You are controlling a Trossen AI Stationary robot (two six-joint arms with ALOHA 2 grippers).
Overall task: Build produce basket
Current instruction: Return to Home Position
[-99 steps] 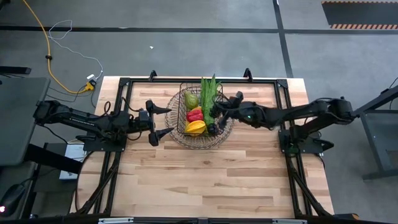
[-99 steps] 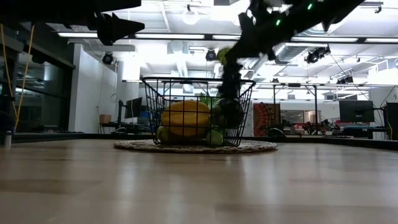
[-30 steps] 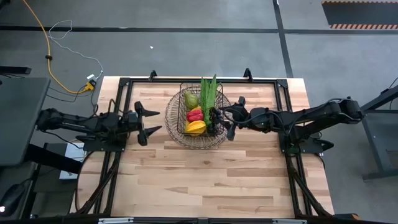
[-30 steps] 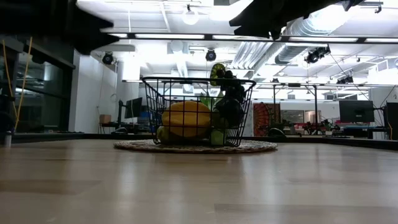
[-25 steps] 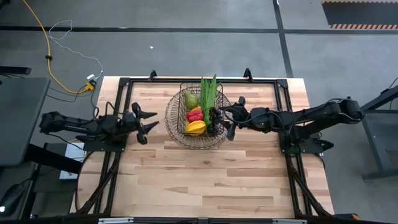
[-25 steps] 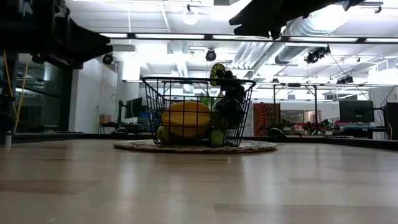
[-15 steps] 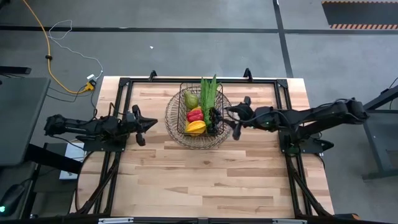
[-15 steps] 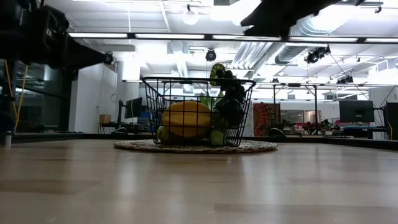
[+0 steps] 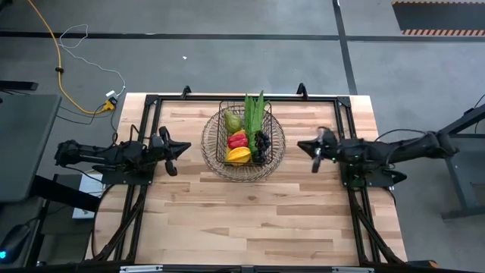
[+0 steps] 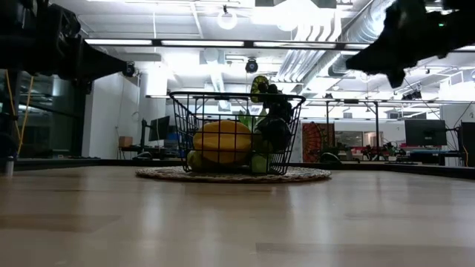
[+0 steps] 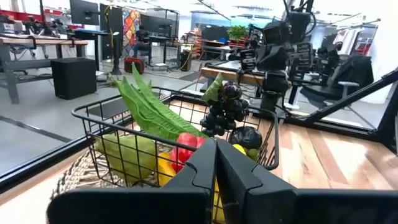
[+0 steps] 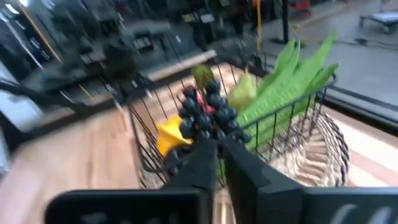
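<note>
While both arms hover clear of it, the basket (image 9: 208, 152) sits on the wooden table (image 9: 250, 220) filled with produce (image 9: 237, 140). A green pear (image 9: 233, 121), a red pepper (image 9: 239, 155), dark grapes (image 9: 261, 142) and a long leafy bunch (image 9: 255, 114) lie inside. Just left of the basket, the left gripper (image 9: 185, 147) points toward it, fingers pressed together, empty. Just to the basket's right, the right gripper (image 9: 301, 145) faces it, likewise closed on nothing.

Left arm (image 9: 106, 154), right arm (image 9: 394, 149): slim, matte black, jointed; jaws dark, tapered.
</note>
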